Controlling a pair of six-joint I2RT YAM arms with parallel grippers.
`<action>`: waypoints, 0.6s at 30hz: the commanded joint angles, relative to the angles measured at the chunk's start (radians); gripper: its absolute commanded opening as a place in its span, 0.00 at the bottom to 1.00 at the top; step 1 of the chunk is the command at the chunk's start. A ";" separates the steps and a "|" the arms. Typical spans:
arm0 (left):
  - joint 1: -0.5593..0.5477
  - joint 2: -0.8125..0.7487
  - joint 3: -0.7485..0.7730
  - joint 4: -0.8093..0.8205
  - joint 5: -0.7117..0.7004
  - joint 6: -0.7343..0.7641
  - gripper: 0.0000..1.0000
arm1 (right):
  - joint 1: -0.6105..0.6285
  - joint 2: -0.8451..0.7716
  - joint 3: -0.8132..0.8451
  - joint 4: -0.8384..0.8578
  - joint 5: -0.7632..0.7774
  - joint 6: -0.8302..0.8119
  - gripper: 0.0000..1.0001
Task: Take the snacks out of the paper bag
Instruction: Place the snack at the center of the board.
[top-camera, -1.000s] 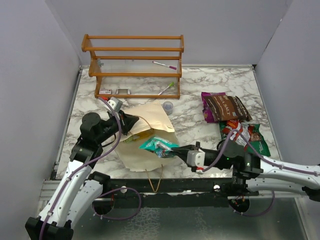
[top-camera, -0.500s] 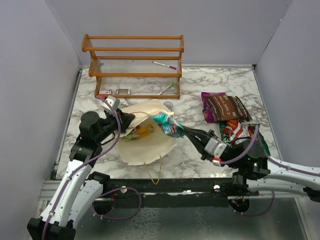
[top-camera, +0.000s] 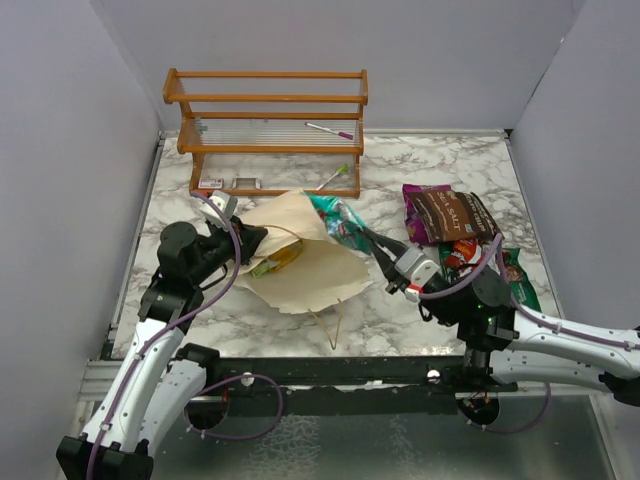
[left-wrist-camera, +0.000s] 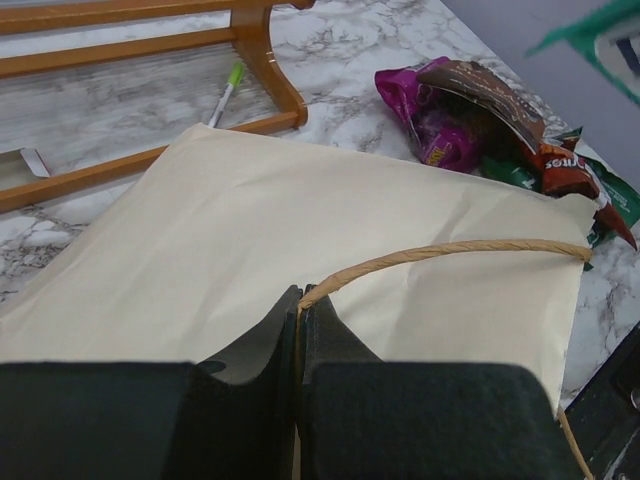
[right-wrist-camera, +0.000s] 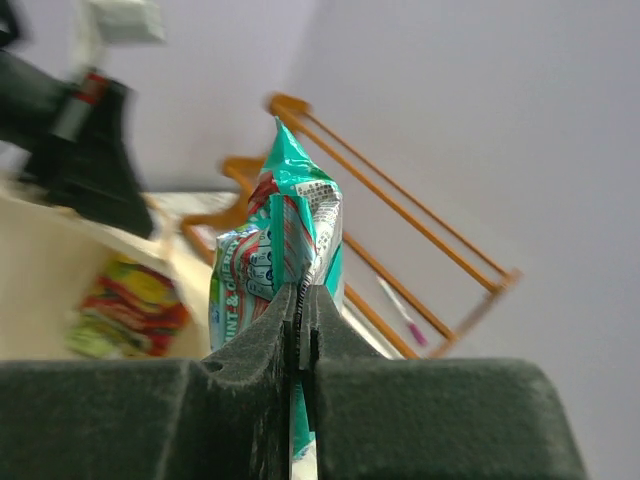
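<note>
The left gripper (top-camera: 252, 243) is clenched on the string handle of the limp cream paper bag (top-camera: 310, 275), which lies on the marble worktop (top-camera: 420, 160). The right gripper (top-camera: 365, 243) pinches a teal crinkly foil packet (top-camera: 333, 218) aloft beside the bag. The packet is probably light and slippery, best held by a flat sealed edge.

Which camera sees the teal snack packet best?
The right wrist view: the teal packet fills the middle, close up, pinched in the jaws. The top view shows the packet small; the left wrist view catches only its blurry corner.
</note>
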 joint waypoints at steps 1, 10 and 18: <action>0.011 -0.001 0.016 0.010 -0.007 0.010 0.00 | 0.005 -0.031 0.070 -0.179 -0.379 0.186 0.01; 0.015 -0.050 0.000 0.049 0.060 0.005 0.00 | 0.005 0.005 0.112 0.010 -0.267 0.158 0.01; 0.016 -0.113 -0.011 0.057 0.019 0.010 0.00 | 0.004 0.152 0.272 0.217 -0.062 -0.057 0.01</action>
